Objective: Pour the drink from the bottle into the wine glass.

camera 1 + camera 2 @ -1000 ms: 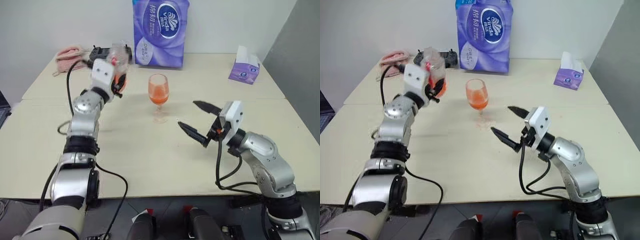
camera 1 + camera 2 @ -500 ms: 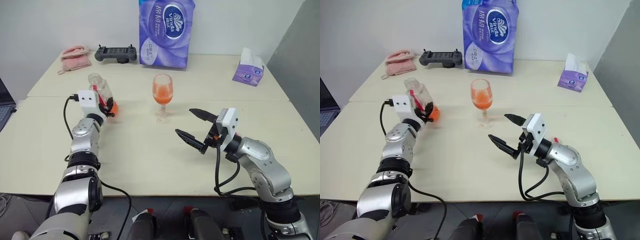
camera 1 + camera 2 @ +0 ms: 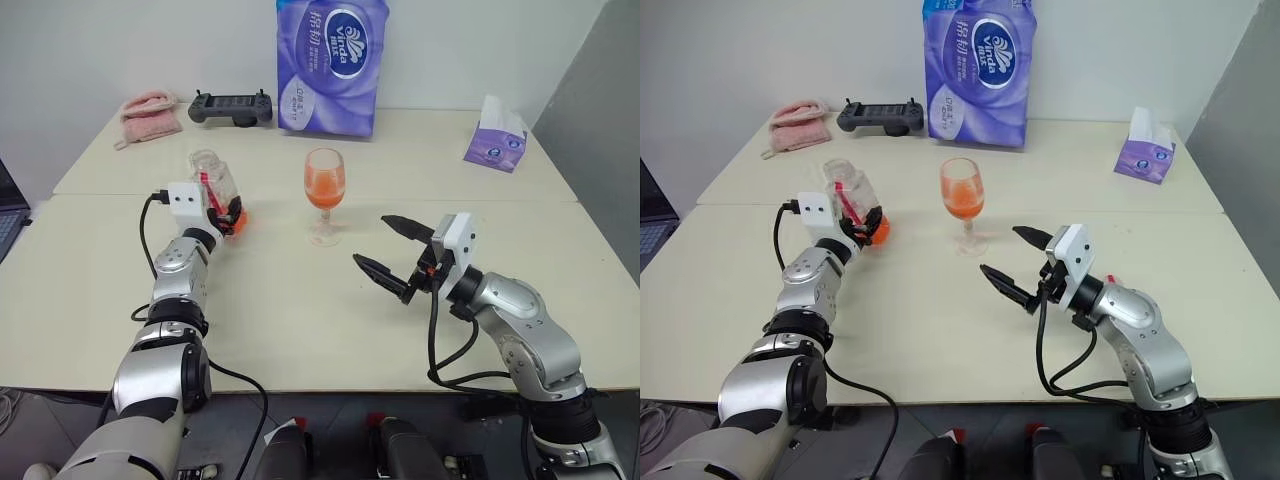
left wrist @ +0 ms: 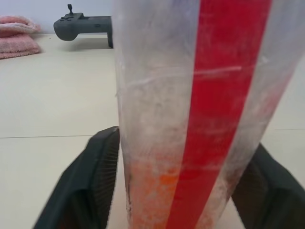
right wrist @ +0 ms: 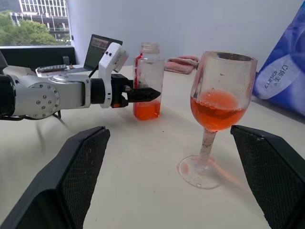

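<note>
I found pour done: wine glass [image 3: 324, 193] held drink [image 5: 215, 109]. Bottle [image 3: 214, 190] stood upright between left gripper [image 3: 232, 213] fingers, grip or release unclear. Right gripper [image 3: 393, 255] idle, agape. Next, I judged: withdraw left.

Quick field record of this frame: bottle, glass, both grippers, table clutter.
bottle: upright on the table, uncapped, a little orange drink left at its bottom
left gripper: fingers either side of the bottle; grip or release cannot be told
wine glass: upright, roughly half full of orange drink, wet patch around its foot
right gripper: open, empty, hovering beside the glass
table: pink cloth, black controller, purple tissue pack, purple tissue box along the far side
</note>
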